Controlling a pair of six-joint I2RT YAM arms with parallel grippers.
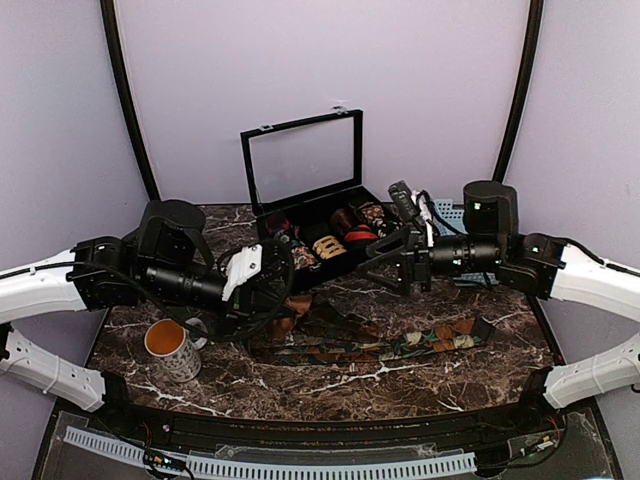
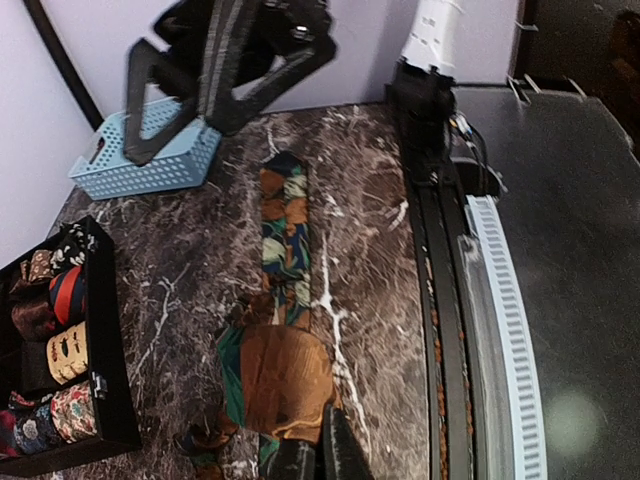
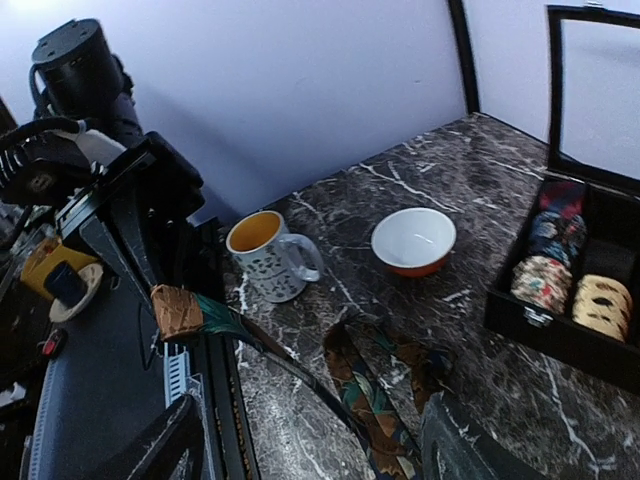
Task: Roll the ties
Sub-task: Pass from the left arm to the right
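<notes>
Tie [image 1: 400,345] being seen stretched along tabletop [image 1: 300,385] front, between arms. Brown-backed end being pinched by clenched left end effector [image 2: 318,455]. Right end effector [image 1: 390,265] being held released, above tabletop.

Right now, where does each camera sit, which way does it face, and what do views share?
Top external: above, behind the robot, facing down at the marble table; left arm and right arm show.
Left wrist: on the left arm, facing right toward the blue basket; left gripper tips show.
Right wrist: on the right arm, facing left toward the mug; open right gripper shows.
Shared: the necktie, the tie box.
</notes>
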